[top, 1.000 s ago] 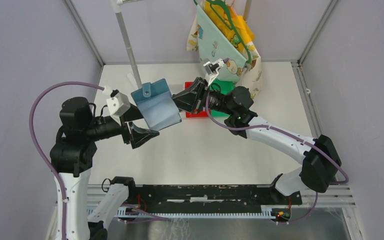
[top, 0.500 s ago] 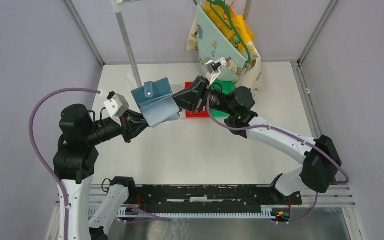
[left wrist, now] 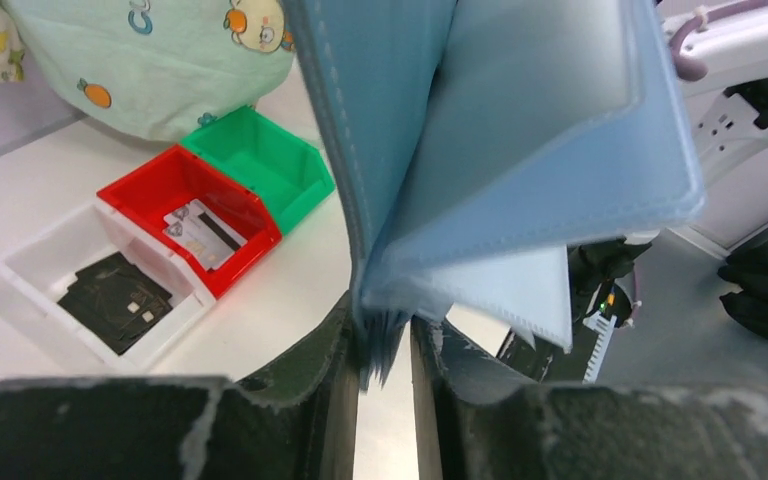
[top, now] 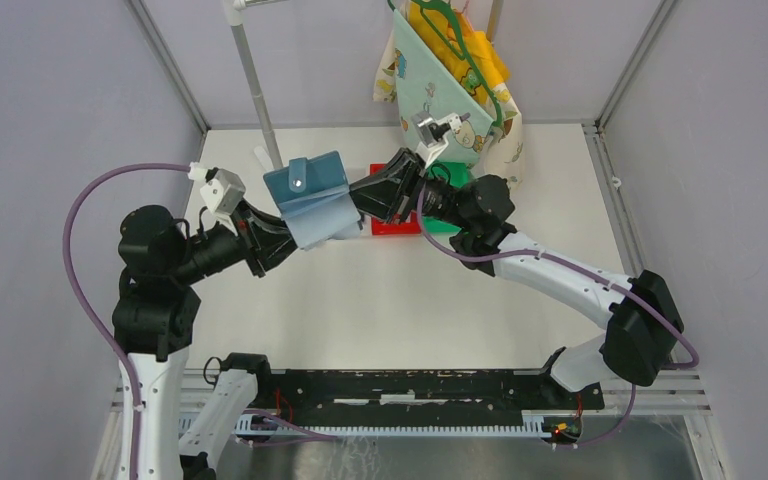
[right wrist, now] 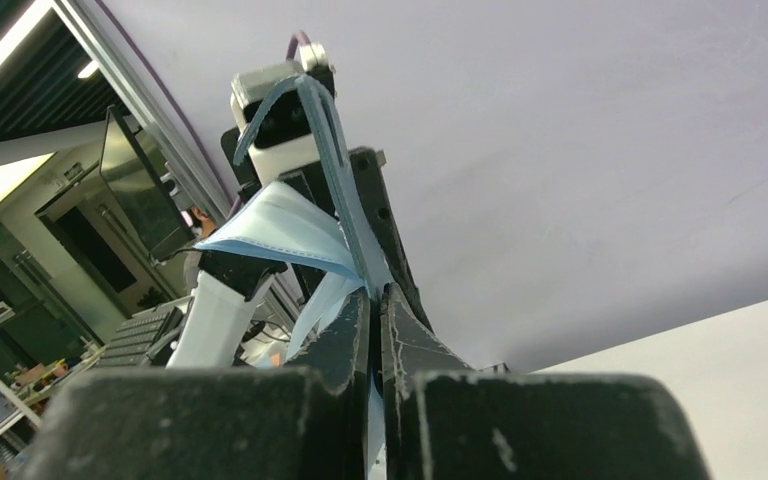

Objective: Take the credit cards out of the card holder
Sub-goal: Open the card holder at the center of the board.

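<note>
Jaws first: the left gripper (top: 282,236) has just clamped down on the bottom edge of the small teal-blue fold-over card holder (top: 308,190). A second ago it hung wide open underneath, touching nothing. On the left wrist view the pale blue inner leaves sit pinched in the narrow slot between the jaws. The right gripper (top: 360,200) is closed as well, nipping the opposite edge like it was before.

So now the holder is held from two sides, up in the air off the white bench (top: 410,300) and just left of the red plastic bin (left wrist: 150,185) as the top camera sees it. One pale credit card with a dark stripe (left wrist: 198,232) already lies in that bin.

My read is that this double grip is for fanning the leaves apart so the pockets show. I honestly can't make out any card edge in them yet. With both grippers busy, one will have to let go before anything gets pulled.

Pose-wise, the left arm reaches forward and right with the forearm roughly level. The right arm stretches in from beyond the red bin, elbow bent, pointing left at the holder.
</note>
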